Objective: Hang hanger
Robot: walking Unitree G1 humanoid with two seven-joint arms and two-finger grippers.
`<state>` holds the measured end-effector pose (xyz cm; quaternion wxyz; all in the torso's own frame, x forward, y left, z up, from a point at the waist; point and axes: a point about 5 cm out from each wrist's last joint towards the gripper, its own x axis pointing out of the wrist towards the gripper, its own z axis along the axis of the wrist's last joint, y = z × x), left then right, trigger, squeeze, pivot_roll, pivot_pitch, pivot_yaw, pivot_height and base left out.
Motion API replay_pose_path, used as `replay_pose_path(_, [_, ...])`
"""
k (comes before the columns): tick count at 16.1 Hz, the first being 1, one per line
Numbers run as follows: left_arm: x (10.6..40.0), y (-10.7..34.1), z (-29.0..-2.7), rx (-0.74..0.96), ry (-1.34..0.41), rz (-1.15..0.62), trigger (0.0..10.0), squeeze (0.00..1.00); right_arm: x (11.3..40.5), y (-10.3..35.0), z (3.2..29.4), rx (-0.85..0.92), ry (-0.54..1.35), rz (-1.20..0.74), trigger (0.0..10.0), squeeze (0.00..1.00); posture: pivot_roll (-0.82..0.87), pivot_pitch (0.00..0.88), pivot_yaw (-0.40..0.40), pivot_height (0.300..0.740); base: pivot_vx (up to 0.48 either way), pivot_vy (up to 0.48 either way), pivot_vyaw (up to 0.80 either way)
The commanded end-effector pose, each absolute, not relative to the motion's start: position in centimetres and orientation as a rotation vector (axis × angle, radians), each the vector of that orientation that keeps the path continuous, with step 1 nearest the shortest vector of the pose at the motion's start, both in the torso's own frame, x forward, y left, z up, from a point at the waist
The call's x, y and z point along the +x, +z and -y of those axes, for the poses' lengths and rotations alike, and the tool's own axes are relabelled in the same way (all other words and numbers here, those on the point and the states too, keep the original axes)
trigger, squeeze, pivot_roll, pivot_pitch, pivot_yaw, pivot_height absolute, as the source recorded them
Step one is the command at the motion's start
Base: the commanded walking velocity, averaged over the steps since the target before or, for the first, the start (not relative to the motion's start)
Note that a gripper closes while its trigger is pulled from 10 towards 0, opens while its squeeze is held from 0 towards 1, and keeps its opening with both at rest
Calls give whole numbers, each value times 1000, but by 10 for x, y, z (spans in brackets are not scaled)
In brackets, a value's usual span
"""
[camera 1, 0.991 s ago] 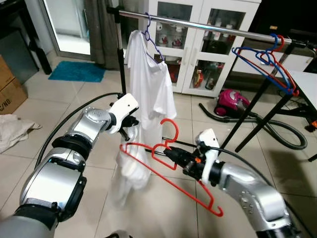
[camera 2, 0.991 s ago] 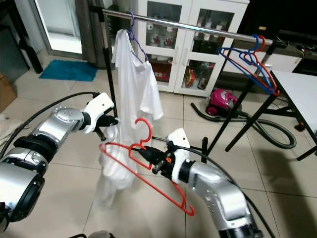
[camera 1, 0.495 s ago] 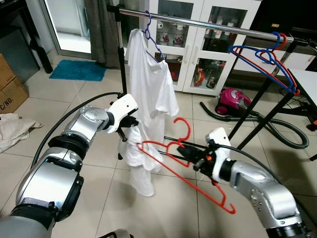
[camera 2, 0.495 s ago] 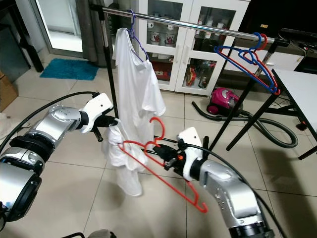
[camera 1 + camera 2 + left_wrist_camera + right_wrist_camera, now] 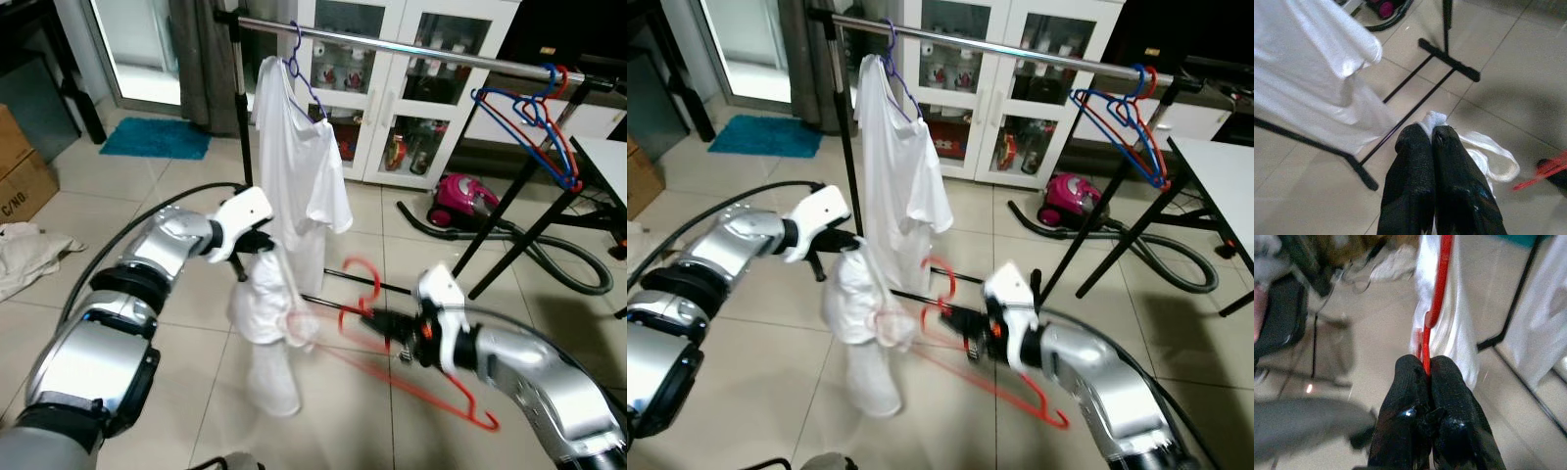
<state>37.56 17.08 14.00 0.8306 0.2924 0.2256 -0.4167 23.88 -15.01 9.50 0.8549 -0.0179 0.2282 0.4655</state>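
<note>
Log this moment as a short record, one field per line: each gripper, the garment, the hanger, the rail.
left gripper: shut on white garment, holding it up beside the rack
right gripper: shut on red hanger, low over the floor
red hanger: one end is in front of the garment's lower folds; blurred
rail: carries a white shirt on a purple hanger, plus blue and red hangers at its far end
floor: pink vacuum behind the rack
</note>
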Motion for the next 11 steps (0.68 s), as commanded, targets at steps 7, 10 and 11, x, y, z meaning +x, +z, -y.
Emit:
replay_pose_path(7, [378,149,-164,615,-923,-430,10000,0,253,101,164,-17,836,-435,10000,0,114,31,-31,740,0,0,0])
replay_pose_path(10, [380,150,-163,618,-898,-432,10000,0,250,98,150,20,863,-431,10000,0,117,38,-31,740,0,0,0])
replay_pose_path(11, [380,149,-163,620,-893,-435,10000,0,250,98,148,28,864,-427,10000,0,117,39,-31,740,0,0,0])
